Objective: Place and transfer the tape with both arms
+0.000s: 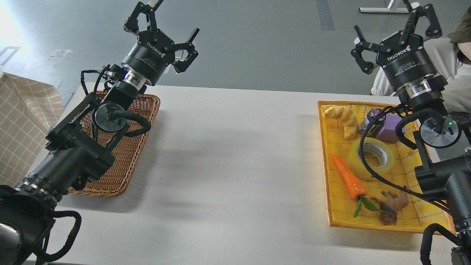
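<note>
The tape (372,158) lies in my yellow tray (368,221), in the middle of the tray, core opening facing up and tilted slightly toward me. No claw touches it. A black cable (382,180) from my right arm (438,173) crosses over its near edge.

Items around the tape, by clock face from the roll:
- At 7 o'clock, just beside it: an orange carrot (349,177) with green leaves, lying point-up along the tray.
- At 11 o'clock, near: a pale bread-like piece (344,119) at the far corner of the tray.
- At 12 o'clock, just beside: a small dark jar-like item (372,117), partly hidden; type cannot be read.
- At 1 o'clock, just beside: a purple block (390,129).
- At 5 o'clock, near: a brown gnarled root-like piece (393,206).

My right gripper (395,35) hangs above the far end of the tray, at 12 to 1 o'clock from the tape and well apart from it. Its fingers are spread, holding nothing.

The tray sits on the right side of the white table (228,165). At 9 o'clock from the tape, well apart across the bare tabletop, stands a brown wicker basket (128,162). My left arm (73,154) passes over it. My left gripper (162,35) is raised beyond the basket's far edge, fingers spread, holding nothing.

A checked cloth (22,121) lies at the far left edge of the view.
</note>
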You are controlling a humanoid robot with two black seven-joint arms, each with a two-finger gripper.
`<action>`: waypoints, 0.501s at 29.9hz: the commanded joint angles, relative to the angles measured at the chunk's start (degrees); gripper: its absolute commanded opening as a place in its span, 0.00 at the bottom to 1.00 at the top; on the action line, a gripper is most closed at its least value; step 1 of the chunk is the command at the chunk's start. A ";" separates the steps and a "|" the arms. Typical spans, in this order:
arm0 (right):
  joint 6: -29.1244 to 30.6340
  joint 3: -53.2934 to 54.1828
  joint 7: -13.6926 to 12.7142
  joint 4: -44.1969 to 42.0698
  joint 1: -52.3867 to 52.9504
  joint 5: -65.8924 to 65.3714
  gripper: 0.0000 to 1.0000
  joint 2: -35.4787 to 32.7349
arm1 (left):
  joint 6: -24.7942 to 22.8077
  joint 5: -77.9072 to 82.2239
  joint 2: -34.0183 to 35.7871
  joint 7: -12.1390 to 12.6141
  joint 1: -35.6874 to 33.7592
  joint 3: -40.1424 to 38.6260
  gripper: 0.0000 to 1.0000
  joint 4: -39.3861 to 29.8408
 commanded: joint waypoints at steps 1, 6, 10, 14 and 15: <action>0.00 0.00 0.00 0.05 0.00 0.00 1.00 0.00 | 0.00 0.00 0.13 0.00 0.00 0.08 0.98 0.00; 0.00 0.00 0.00 -0.03 0.00 0.00 1.00 0.00 | 0.00 0.09 0.13 0.00 0.00 0.16 0.98 0.00; 0.00 0.00 0.00 -0.03 0.00 0.00 1.00 0.00 | 0.00 0.00 0.13 0.00 0.00 0.08 0.98 0.00; 0.00 0.00 0.00 -0.03 -0.09 0.00 1.00 0.00 | 0.00 0.09 0.13 0.09 -0.09 0.08 0.98 0.00; 0.00 0.00 0.00 -0.03 -0.09 0.00 1.00 0.00 | 0.00 0.00 0.13 0.00 -0.09 0.08 0.98 0.00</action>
